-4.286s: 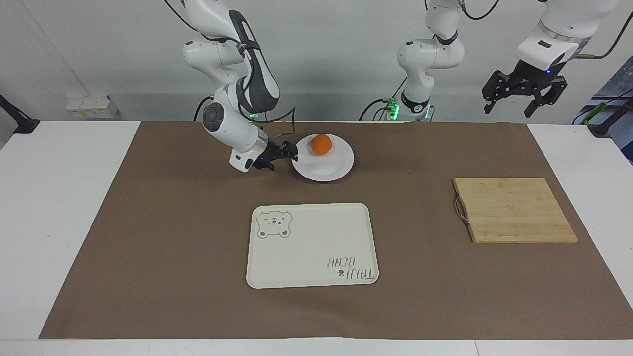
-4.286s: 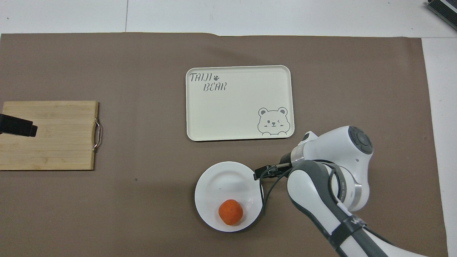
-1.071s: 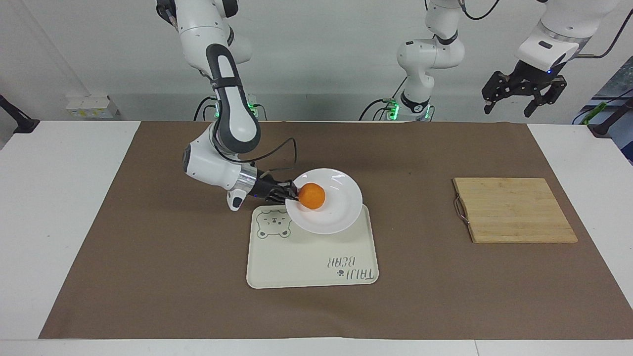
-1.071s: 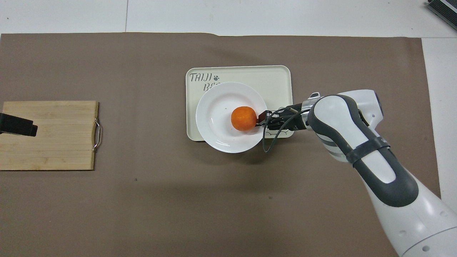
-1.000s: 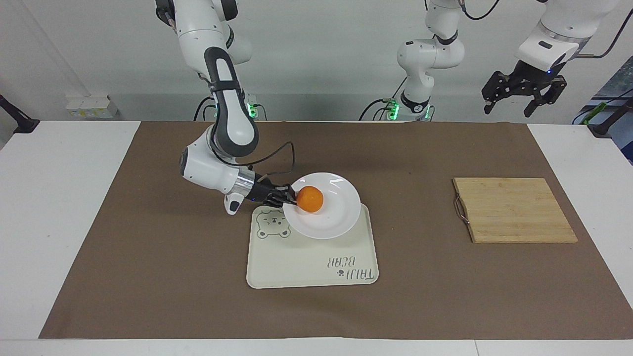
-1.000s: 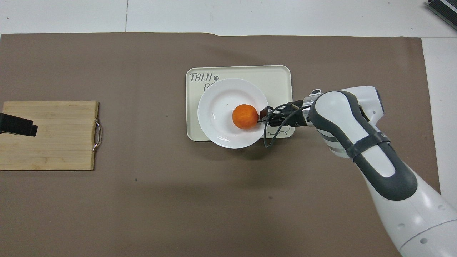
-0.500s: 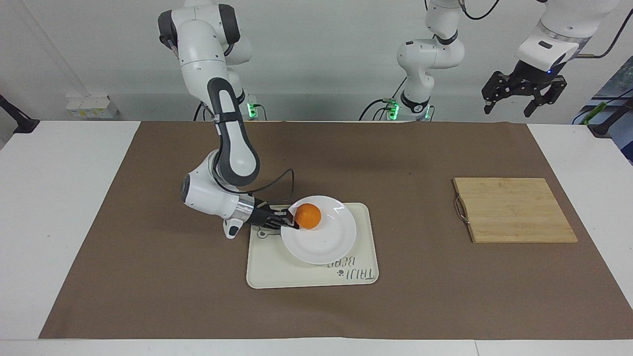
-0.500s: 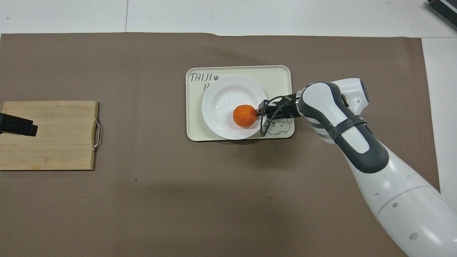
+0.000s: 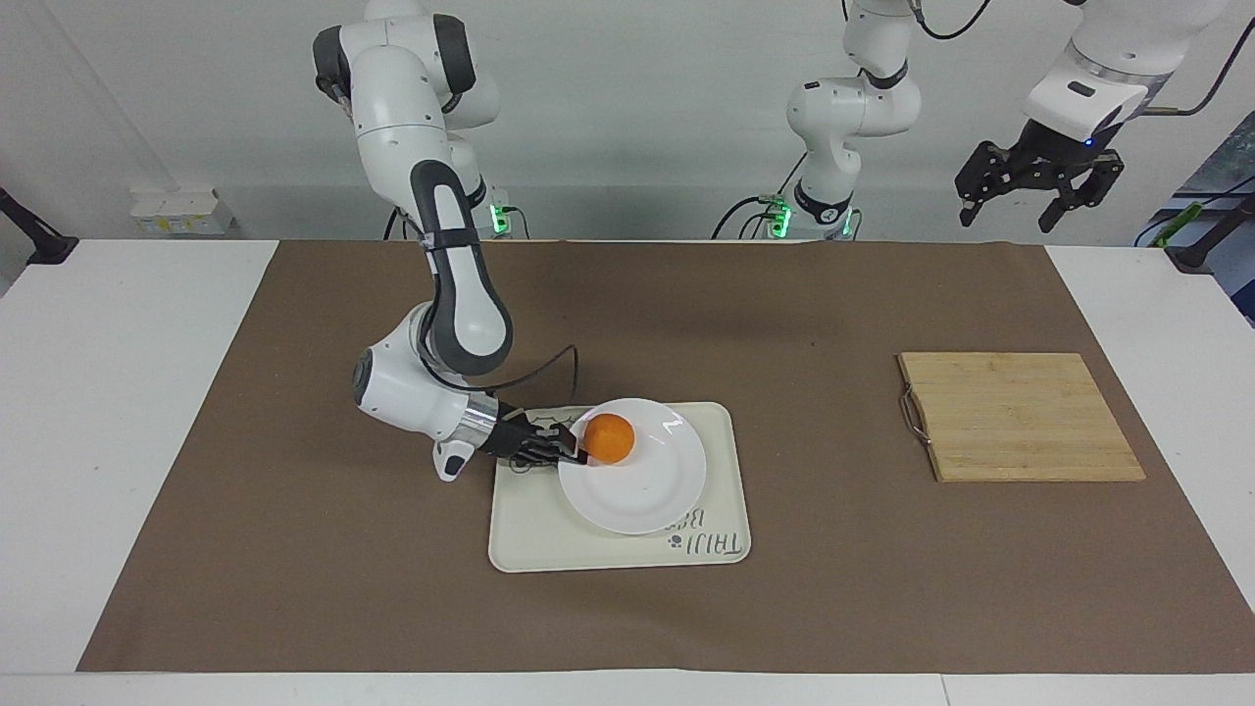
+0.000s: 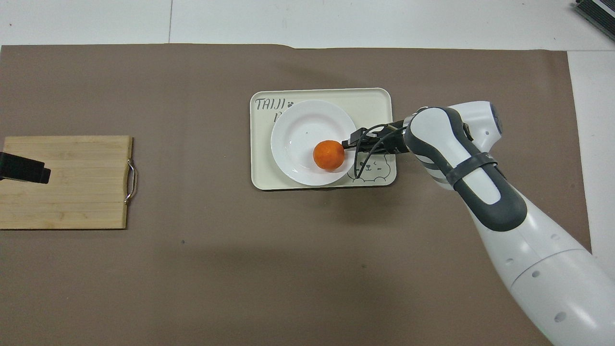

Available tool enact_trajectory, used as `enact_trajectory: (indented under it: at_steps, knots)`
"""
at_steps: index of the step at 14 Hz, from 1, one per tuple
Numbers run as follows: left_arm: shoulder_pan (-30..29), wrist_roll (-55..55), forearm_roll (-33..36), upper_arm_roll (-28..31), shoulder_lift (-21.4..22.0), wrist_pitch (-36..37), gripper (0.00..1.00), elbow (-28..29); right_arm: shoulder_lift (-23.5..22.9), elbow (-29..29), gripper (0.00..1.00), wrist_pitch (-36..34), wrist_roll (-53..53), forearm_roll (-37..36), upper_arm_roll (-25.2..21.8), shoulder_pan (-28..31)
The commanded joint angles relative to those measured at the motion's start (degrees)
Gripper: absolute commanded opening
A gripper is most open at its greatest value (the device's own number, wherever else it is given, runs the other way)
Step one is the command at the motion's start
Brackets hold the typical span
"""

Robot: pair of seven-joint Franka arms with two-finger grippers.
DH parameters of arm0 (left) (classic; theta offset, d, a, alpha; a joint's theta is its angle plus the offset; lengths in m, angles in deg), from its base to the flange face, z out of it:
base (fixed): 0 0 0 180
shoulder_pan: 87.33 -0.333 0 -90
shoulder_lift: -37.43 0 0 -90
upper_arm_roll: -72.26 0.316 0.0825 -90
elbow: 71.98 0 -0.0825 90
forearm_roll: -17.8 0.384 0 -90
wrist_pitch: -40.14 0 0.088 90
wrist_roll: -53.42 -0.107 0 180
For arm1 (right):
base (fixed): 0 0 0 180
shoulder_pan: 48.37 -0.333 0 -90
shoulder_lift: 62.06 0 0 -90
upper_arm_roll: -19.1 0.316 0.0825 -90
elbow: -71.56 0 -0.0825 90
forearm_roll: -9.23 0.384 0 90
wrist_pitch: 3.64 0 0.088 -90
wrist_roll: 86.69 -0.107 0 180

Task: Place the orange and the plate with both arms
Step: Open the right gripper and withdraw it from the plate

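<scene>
The white plate [image 9: 642,490] lies on the cream bear tray [image 9: 529,534], with the orange [image 9: 609,438] on it at the edge toward the right arm's end. My right gripper [image 9: 572,451] is low over the tray's bear drawing and opening at the plate's rim right beside the orange. In the overhead view the plate [image 10: 300,129], orange [image 10: 328,155], tray [image 10: 375,98] and right gripper [image 10: 347,144] show the same. My left gripper [image 9: 1012,218] waits open and empty, raised high above the left arm's end of the table.
A bamboo cutting board [image 9: 1020,417] with a metal handle lies toward the left arm's end; in the overhead view the left gripper's tip [image 10: 24,169] shows over the board [image 10: 72,192]. A brown mat [image 9: 294,549] covers the table.
My right gripper has carried the plate with the orange from the mat near the robots onto the tray and lowered it there. The left arm has not moved.
</scene>
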Motion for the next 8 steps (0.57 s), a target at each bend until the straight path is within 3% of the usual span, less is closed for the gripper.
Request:
enact_trajectory:
  at_steps: [1, 8]
  knots:
    - [-0.63, 0.26, 0.09, -0.38, 1.03, 0.13, 1.0, 0.96, 3.79, 0.07, 1.0, 0.22, -2.96, -4.61, 0.07, 0.55]
    - [-0.63, 0.26, 0.09, -0.38, 1.03, 0.13, 1.0, 0.96, 10.73, -0.02, 1.0, -0.83, -6.65, -22.09, -2.21, 2.48]
